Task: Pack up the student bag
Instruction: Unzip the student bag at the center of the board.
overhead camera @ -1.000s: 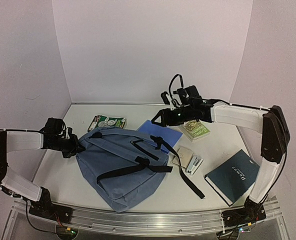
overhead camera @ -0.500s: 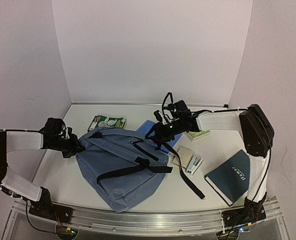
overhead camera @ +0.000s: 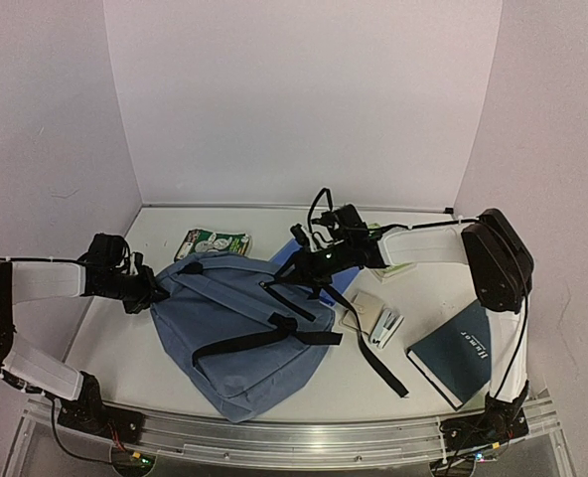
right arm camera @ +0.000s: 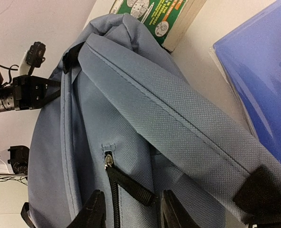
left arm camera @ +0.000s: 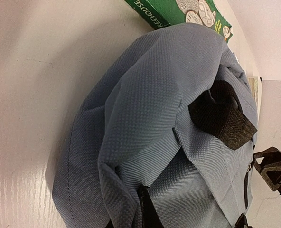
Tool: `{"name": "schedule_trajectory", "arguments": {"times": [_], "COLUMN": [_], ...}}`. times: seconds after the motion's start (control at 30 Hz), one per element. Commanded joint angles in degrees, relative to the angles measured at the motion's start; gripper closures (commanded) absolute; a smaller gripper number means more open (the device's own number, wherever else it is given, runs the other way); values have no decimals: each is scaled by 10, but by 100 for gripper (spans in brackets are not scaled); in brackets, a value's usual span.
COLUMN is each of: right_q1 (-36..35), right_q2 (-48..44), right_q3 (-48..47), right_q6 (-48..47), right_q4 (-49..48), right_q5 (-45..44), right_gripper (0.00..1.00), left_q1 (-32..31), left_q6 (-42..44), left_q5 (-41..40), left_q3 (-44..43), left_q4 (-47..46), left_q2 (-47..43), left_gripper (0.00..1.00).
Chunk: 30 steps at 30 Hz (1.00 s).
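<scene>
Bag (overhead camera: 244, 328): lies flat, left of centre on the surface (overhead camera: 115, 338), straps up. It has not moved in the last second.

Right arm (overhead camera: 423, 239): this is the change. A second ago it hung over the green book at the back right. It has since swung left, and its wrist is now low over the bag's far right edge.

Right fingers (right arm camera: 95, 211): apart, set either side of the black zip pull (right arm camera: 127, 186). They have narrowed during the reach. No contact with the pull can be made out.

Left fingers (overhead camera: 147, 292): together at the bag's left edge, unchanged. The fabric puckers up there in the left wrist view, so they read as clamped on a fold of cloth.

Zip: looks shut along what shows.

Reading: one arm anchors the bag while the other goes for the zip, so this is the opening step. The folder (right arm camera: 259, 80) and dark book (overhead camera: 463, 348) are still outside, so packing has hardly begun.
</scene>
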<state>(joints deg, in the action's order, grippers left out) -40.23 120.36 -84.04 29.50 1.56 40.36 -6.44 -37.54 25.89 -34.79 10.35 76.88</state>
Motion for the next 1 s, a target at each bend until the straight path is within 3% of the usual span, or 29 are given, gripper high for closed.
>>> {"name": "schedule_trajectory", "arguments": {"times": [0.0, 0.4, 0.57, 0.97], "right_q1": [-1, -5, -7, -29], "right_q2": [15, 22, 16, -115], "right_q3": [-26, -29, -26, 101], "right_q6": [11, 15, 15, -11], "right_q4": [-37, -49, -57, -56], "right_q5": [14, 17, 13, -40], "right_gripper": [67, 84, 99, 100], "left_q1": [2, 2, 2, 4], "left_q6": [-1, -3, -7, -28], "left_q5": [10, 12, 11, -41], "left_q3": [-4, -4, -3, -31], "left_q4": [-24, -29, -30, 5], "left_q2": [-12, -6, -4, 25], "left_gripper": [100, 100, 100, 100]}}
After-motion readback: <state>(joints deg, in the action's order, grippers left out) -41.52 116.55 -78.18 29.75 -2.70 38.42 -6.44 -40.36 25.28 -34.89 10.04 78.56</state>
